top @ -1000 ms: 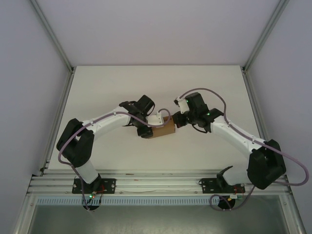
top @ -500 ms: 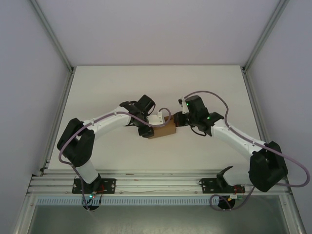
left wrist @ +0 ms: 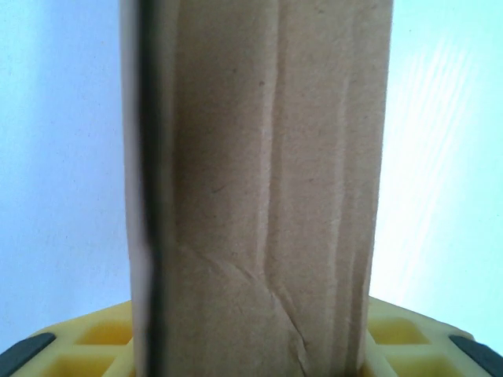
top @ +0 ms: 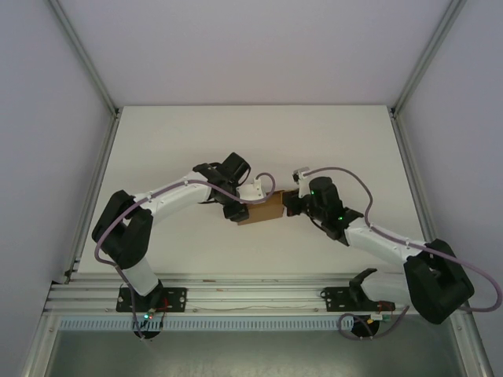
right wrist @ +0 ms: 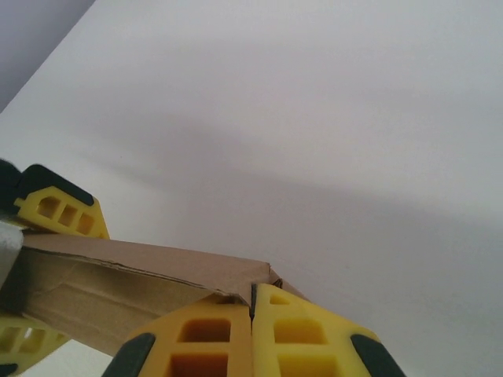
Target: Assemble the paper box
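Top external showed the paper box [top: 266,210] mostly formed, gripped in the left jaws; shut right jaws touched its end, probably not yet closed.

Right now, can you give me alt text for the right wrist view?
The right gripper, shut, sits at the near end of the brown paper box. The left gripper clamps the box's far end between yellow fingers, white table behind.
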